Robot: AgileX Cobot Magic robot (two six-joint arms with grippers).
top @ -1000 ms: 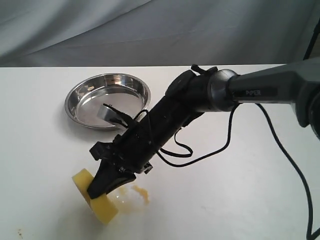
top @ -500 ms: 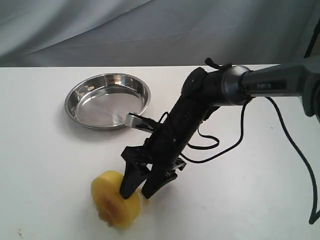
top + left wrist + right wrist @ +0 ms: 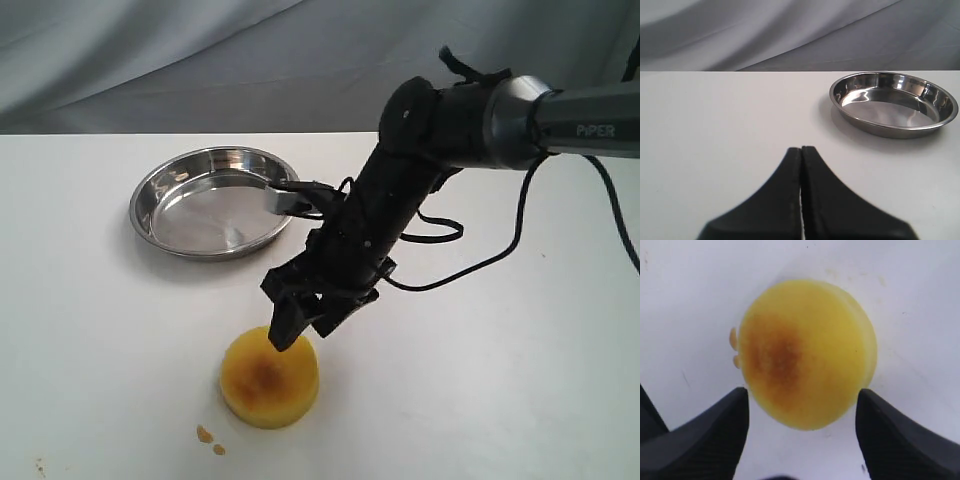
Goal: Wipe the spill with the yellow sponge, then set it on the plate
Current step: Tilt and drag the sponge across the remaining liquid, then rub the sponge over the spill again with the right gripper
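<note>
The yellow sponge point(image 3: 269, 378) lies flat on the white table, its orange-brown stained face up. My right gripper point(image 3: 303, 333) hangs open just above its far edge, touching nothing. In the right wrist view the sponge point(image 3: 807, 352) sits beyond the open right gripper point(image 3: 802, 391), ahead of the two fingertips. Of the spill, only two small amber drops point(image 3: 208, 437) show beside the sponge, also seen as drops point(image 3: 733, 340) at its edge. The steel plate point(image 3: 140, 212) stands empty at the back left. My left gripper point(image 3: 801, 148) is shut on nothing, well above the table, with the plate point(image 3: 840, 107) ahead of it.
A black cable point(image 3: 470, 255) loops from the right arm down onto the table. Grey cloth point(image 3: 200, 60) hangs behind the table's far edge. A tiny brown speck point(image 3: 40, 465) lies near the front left corner.
The right gripper moved right with the sponge, let it go and opened, sinking slightly. The sponge went from tilted on edge to lying flat, stain up, where the puddle was.
</note>
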